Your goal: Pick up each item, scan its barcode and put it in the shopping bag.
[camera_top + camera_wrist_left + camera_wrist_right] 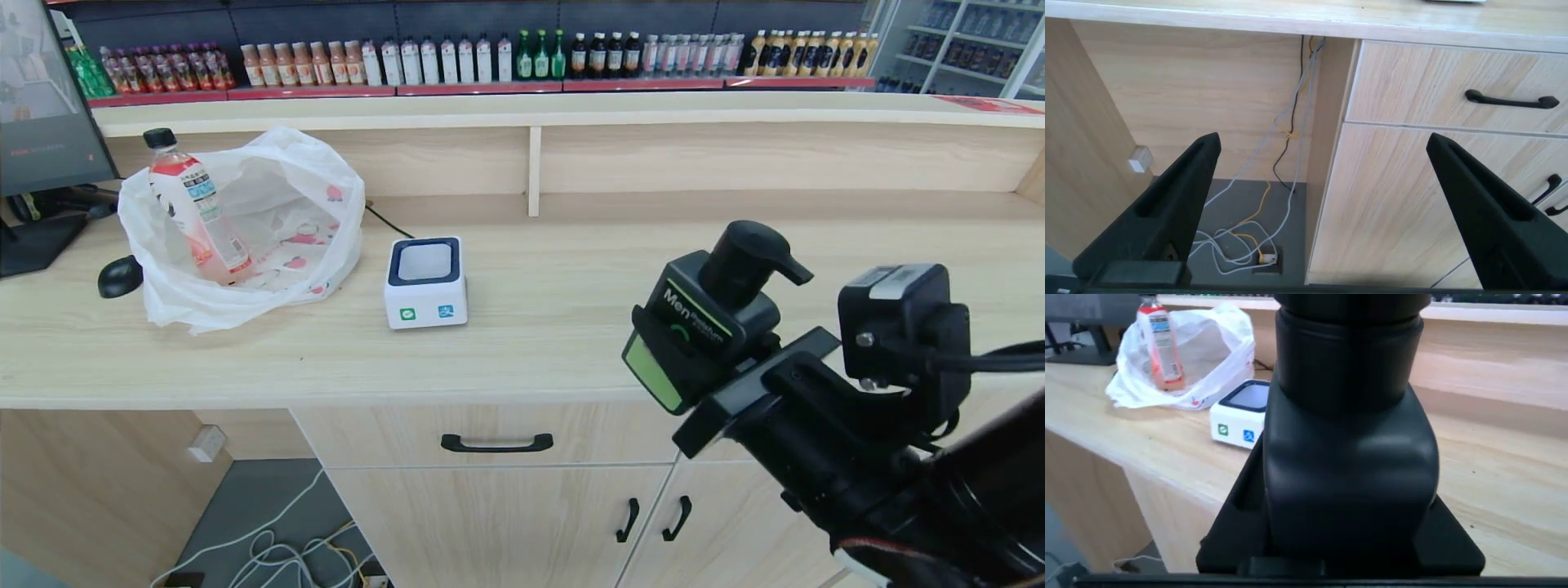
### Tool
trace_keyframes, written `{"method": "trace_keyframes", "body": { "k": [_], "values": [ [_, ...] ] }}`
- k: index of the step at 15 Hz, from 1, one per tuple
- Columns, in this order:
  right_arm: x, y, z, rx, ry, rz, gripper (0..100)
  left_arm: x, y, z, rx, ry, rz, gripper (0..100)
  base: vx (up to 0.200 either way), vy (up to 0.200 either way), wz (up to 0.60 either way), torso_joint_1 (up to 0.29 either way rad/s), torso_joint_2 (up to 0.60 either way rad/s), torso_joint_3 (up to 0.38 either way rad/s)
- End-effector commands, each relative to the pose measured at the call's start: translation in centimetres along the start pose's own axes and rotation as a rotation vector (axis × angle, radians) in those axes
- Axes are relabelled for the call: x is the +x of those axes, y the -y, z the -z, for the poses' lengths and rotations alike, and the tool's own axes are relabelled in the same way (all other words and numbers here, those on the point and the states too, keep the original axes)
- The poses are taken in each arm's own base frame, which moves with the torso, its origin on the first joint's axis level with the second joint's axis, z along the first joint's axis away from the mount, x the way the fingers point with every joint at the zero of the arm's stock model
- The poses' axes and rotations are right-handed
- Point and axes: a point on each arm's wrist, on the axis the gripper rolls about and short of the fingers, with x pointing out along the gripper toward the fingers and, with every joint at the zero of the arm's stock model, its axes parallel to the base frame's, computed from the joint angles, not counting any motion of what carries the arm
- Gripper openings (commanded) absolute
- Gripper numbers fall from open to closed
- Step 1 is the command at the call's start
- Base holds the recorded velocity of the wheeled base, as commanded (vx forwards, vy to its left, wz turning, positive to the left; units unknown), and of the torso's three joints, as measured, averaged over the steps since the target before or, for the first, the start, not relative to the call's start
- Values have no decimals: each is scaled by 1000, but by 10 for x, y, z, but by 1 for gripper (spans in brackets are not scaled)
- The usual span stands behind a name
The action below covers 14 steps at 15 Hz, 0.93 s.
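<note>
1. A black pump bottle (pixel 704 317) with a green side label, tilted, is clamped in the right gripper (pixel 727 371).
2. A white barcode scanner (pixel 425 283) with a dark-rimmed top window sits flat, well to that gripper's left.
3. A white shopping bag (pixel 331 214) stands open, farther left beyond the scanner.
4. A pink drink bottle (pixel 196 214) with a black cap leans inside the bag.

Left gripper (pixel 1323 145): I see jaws spread wide, low down.
Right gripper (pixel 699 353): clamped round the pump bottle (pixel 739 260), raised.
</note>
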Motion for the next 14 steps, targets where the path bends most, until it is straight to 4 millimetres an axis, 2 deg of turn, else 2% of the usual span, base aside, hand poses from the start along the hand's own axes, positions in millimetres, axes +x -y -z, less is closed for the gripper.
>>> {"method": "trace_keyframes", "body": {
  "k": [1, 4, 6, 10, 13, 14],
  "values": [
    [-12, -11, -5, -6, 5, -60, 0, 0, 0, 0, 0, 1, 0, 100, 0, 0, 0, 0, 0, 0],
    [-20, -18, -13, -89, 32, -99, 0, 0, 0, 0, 0, 1, -1, 100, 0, 0, 0, 0, 0, 0],
    [-37, -32, -13, -135, 25, -185, 0, 0, 0, 0, 0, 1, 0, 100, 0, 0, 0, 0, 0, 0],
    [-40, -31, -16, -209, 55, -221, 0, 0, 0, 0, 0, 1, -1, 100, 0, 0, 0, 0, 0, 0],
    [-43, -36, -16, -457, 199, -440, 0, 0, 0, 0, 0, 1, 0, 100, 0, 0, 0, 0, 0, 0],
    [-44, -35, -16, -494, 216, -454, 0, 0, 0, 0, 0, 1, -1, 100, 0, 0, 0, 0, 0, 0]
  ]
}}
